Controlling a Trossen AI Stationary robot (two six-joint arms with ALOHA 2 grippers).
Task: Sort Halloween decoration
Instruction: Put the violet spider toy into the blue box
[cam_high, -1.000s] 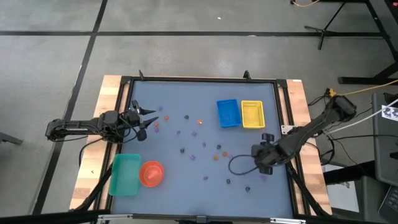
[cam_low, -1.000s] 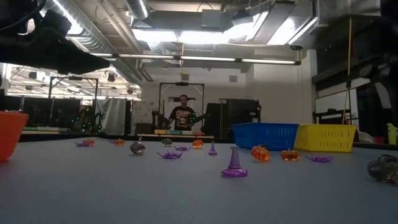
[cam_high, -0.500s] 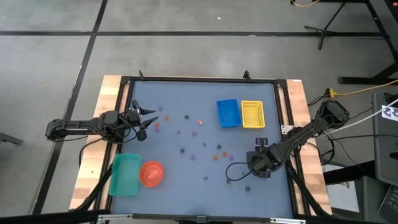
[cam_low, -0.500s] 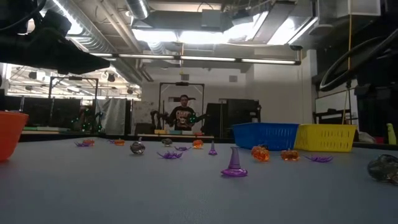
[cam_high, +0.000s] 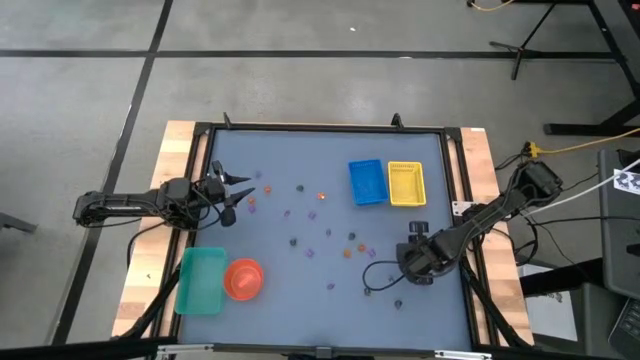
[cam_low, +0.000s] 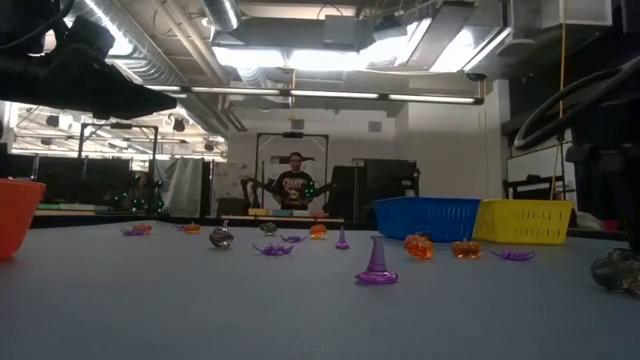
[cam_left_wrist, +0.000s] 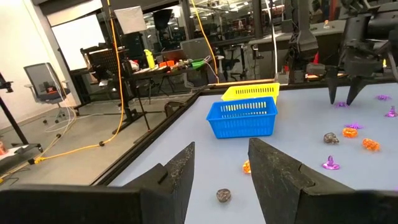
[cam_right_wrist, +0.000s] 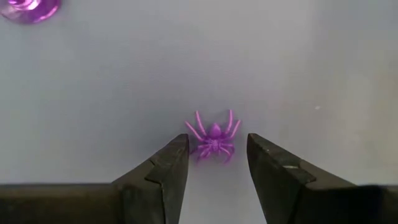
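— Where was the right tool (cam_right_wrist: 217, 163)?

— Low over the bench (cam_high: 280, 150) at about 4 o'clock, fingers (cam_right_wrist: 168, 163) apart around a purple spider (cam_right_wrist: 213, 137), not gripping it.

— And the left tool (cam_high: 232, 196)?

— At 9 o'clock, also open and empty. The other pieces (cam_high: 325, 232) lay scattered mid-bench.

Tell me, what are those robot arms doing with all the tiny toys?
They're sorting little Halloween pieces scattered on the table. The right gripper is open, pointing down at a purple spider, which sits between its fingers, not grabbed yet. The left gripper waits open at the table's left side. The blue tray and yellow tray sit side by side.
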